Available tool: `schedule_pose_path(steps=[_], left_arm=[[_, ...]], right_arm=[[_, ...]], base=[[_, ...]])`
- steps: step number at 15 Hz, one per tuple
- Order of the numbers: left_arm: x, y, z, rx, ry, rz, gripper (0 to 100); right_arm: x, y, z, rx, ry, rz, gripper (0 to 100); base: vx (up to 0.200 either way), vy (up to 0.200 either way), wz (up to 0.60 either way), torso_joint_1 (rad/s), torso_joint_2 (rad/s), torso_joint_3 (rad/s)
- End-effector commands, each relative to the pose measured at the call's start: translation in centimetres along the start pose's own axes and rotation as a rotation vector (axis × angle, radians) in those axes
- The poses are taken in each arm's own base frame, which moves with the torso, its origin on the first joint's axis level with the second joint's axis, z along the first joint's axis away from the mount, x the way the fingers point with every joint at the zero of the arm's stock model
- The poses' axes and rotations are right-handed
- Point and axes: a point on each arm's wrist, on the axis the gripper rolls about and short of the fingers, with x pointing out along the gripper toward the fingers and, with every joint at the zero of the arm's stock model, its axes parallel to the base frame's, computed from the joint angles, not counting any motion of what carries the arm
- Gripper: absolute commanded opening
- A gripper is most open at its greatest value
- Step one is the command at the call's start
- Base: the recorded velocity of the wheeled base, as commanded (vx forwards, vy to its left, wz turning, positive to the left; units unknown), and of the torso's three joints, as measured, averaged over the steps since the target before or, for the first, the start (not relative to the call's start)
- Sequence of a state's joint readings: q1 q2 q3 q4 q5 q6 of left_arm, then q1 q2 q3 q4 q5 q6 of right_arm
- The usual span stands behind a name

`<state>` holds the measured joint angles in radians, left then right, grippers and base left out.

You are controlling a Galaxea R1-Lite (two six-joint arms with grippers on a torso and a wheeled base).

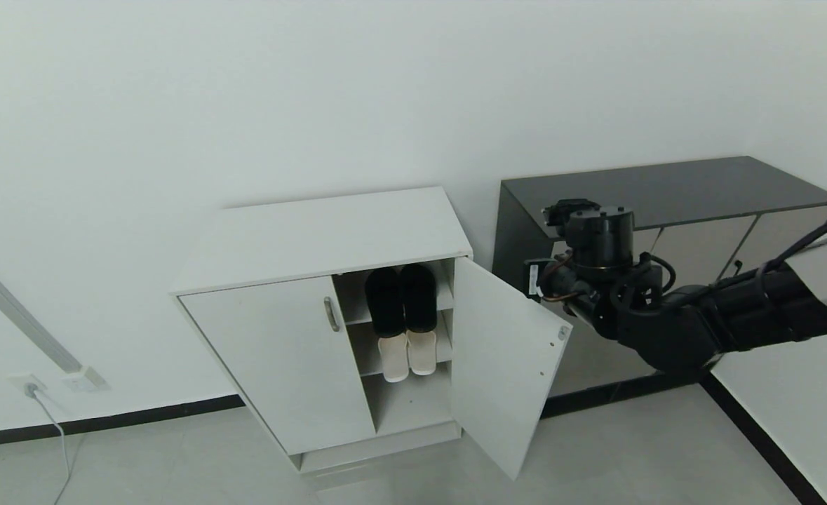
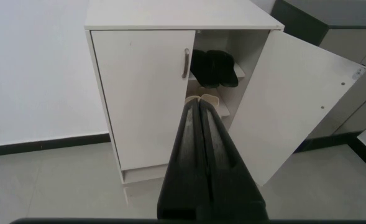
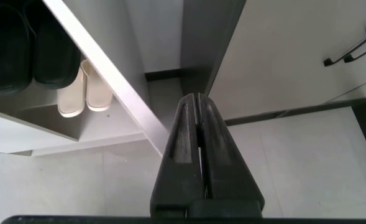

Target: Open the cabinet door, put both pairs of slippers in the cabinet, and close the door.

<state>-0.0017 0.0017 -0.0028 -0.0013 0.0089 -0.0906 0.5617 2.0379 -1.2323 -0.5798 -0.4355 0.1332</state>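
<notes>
The white cabinet (image 1: 322, 231) stands against the wall with its left door (image 1: 280, 358) closed and its right door (image 1: 504, 351) swung open. A black pair of slippers (image 1: 402, 298) lies on the upper shelf, a white pair of slippers (image 1: 407, 354) on the shelf below. My right gripper (image 3: 199, 98) is shut and empty, close to the outer side of the open door's edge (image 3: 114, 87). My left gripper (image 2: 200, 102) is shut with nothing in it, out in front of the cabinet and pointing at the shelves.
A dark grey sideboard (image 1: 666, 189) stands right of the cabinet, just behind the open door. A white surface (image 1: 792, 393) lies at the front right. A wall socket with a cable (image 1: 31, 386) is at the far left. Tiled floor lies before the cabinet.
</notes>
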Motion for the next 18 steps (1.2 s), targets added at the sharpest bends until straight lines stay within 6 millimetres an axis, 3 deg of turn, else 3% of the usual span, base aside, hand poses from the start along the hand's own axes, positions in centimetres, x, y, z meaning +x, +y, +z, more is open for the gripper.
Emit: schedule_pose_path(steps=[1, 9, 18], left_arm=[[0.0, 0.0, 0.0, 0.0, -0.001, -0.001, 0], [0.0, 0.0, 0.0, -0.004, 0.001, 0.002, 0], [0.0, 0.0, 0.0, -0.006, -0.001, 0.003, 0]], right_arm=[[2.4, -0.4, -1.0, 0.001, 0.018, -0.021, 0], [6.7, -1.9, -5.1, -0.013, 0.102, -0.051, 0], [7.9, -2.6, -6.2, -0.014, 0.12, -0.074, 0]], base=[[0.0, 0.0, 0.0, 0.0, 0.0, 0.0], [0.0, 0.0, 0.0, 0.0, 0.0, 0.0], [0.0, 0.0, 0.0, 0.0, 0.0, 0.0]])
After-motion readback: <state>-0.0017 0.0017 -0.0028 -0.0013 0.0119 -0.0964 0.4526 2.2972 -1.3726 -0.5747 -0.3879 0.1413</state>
